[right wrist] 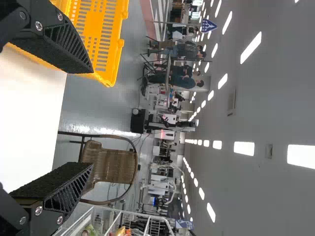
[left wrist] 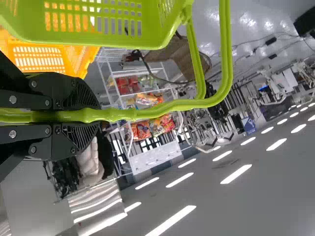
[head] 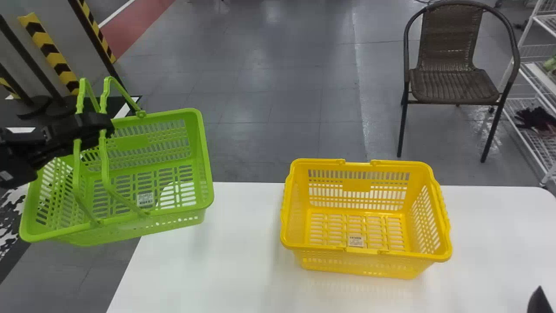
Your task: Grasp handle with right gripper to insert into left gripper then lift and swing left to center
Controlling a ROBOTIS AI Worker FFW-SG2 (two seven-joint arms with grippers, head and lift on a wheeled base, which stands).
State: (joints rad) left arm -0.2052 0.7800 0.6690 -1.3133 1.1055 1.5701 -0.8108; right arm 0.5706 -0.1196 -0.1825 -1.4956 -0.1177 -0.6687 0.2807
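my right end effector [head: 540, 301] gapes; my left end effector [head: 99, 126] clenches the green basket [head: 173, 220] by its handles [head: 104, 161], probably both.

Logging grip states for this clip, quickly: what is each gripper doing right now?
Left gripper: closed on the green basket's handles.
Right gripper: open, holding nothing.
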